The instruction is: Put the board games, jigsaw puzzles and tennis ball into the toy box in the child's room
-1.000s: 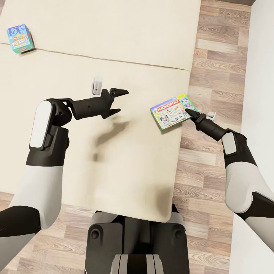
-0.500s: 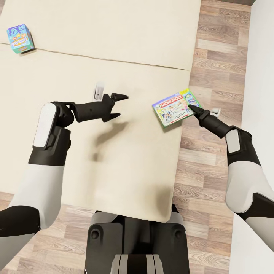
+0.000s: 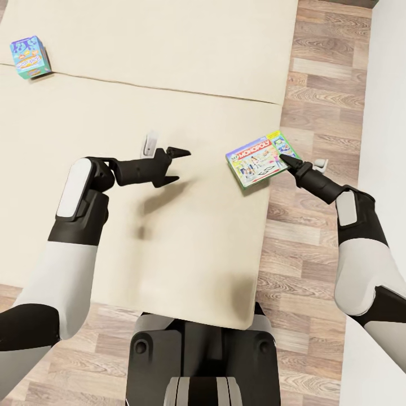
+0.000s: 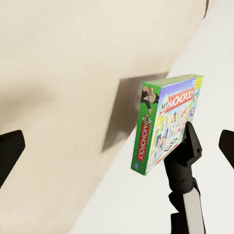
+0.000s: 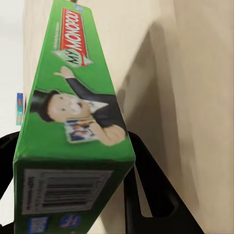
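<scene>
The robot stood at the foot of the bed [image 3: 169,67], whose plain beige mattress spread across most of the head view, with wood-plank floor [image 3: 316,113] along its right edge.

The right gripper [image 3: 283,160] held the green-edged Monopoly box [image 3: 260,159] — one finger lay across the printed face near the box's right end, seen from the head view as a dark point touching the lid. In the left wrist view the same box [image 4: 165,127] stood lifted off the mattress, tilted on edge, casting a shadow on the beige surface behind it, with a black finger [image 4: 187,146] pressed against its face. The right wrist view looked along the narrow green side of the box [image 5: 73,126], with the top-hatted figure and a barcode panel close to the lens and a dark finger [image 5: 151,190] beside it — the box sat clamped between the two fingers.

The left gripper [image 3: 175,166] hung over the middle of the mattress with its fingers spread apart and nothing between them, pointing toward the Monopoly box but well apart from it. Its shadow fell on the mattress just below it. In its own wrist view, the two dark fingertips [image 4: 9,151] stood at opposite edges, wide open.

The blue board game [image 3: 30,56] lay on the far left part of the bed, just beyond the seam across the mattress, well apart from both arms.
</scene>
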`<state>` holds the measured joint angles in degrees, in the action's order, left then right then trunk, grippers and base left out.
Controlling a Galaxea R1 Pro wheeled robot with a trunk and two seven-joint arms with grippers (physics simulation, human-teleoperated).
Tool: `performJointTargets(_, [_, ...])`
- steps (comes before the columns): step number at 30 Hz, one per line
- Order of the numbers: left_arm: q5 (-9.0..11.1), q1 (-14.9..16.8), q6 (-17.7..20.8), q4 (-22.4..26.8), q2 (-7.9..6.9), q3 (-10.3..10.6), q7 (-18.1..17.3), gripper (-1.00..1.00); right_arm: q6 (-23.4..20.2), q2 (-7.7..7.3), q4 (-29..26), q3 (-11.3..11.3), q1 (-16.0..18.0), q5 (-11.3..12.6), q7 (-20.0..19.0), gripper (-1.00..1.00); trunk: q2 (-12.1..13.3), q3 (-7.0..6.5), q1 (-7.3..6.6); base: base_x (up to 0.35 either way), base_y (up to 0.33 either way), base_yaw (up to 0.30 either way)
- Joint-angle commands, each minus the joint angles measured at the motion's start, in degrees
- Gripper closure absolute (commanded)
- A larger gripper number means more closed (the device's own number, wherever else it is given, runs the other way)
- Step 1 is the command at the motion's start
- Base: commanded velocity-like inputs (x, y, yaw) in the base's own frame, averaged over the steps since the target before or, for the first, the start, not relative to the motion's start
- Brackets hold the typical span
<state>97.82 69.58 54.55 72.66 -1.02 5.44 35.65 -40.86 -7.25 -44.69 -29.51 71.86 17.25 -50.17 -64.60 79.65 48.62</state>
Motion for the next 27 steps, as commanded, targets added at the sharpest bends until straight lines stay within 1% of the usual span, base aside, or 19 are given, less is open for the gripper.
performJointTargets(1, [0.59, 0.03, -0.06, -0.28, -0.04, 0.07, 0.58, -1.00, -0.40, -0.02, -0.01, -0.11, 0.03, 0.14, -0.10, 1.00, -0.03, 0.02, 0.01, 0.000, 0.000, 0.000])
performJointTargets(15, [0.54, 0.03, -0.06, -1.99, -0.04, 0.09, 0.59, -1.00, -0.75, -0.20, -0.12, -0.03, 0.02, 0.13, -0.12, 1.00, -0.03, 0.02, 0.01, 0.000, 0.000, 0.000])
performJointTargets(19, [0.48, 0.03, -0.05, -4.54, -0.04, 0.60, 0.58, -1.00, -0.75, -0.21, -0.09, 0.02, 0.02, 0.09, -0.16, 1.00, -0.03, 0.02, 0.01, 0.000, 0.000, 0.000])
performJointTargets(20, [0.48, 0.03, -0.05, -4.54, -0.04, 0.60, 0.58, -1.00, -0.75, -0.21, -0.09, 0.02, 0.02, 0.09, -0.16, 1.00, -0.03, 0.02, 0.01, 0.000, 0.000, 0.000])
performJointTargets(23, [0.42, 0.03, -0.05, -6.99, -0.04, 2.27, 0.50, -1.00, -0.73, -0.22, -0.07, 0.04, 0.03, 0.06, -0.18, 1.00, -0.03, 0.02, 0.01, 0.000, 0.000, 0.000])
performJointTargets(24, [0.42, 0.03, -0.05, -6.99, -0.04, 2.27, 0.50, -1.00, -0.73, -0.22, -0.07, 0.04, 0.03, 0.06, -0.18, 1.00, -0.03, 0.02, 0.01, 0.000, 0.000, 0.000])
performJointTargets(27, [0.39, 0.03, -0.10, -8.39, -0.04, 4.20, 0.42, -1.00, -0.72, -0.22, -0.06, 0.05, 0.00, 0.04, -0.18, 1.00, -0.03, 0.02, 0.01, 0.000, 0.000, 0.000])
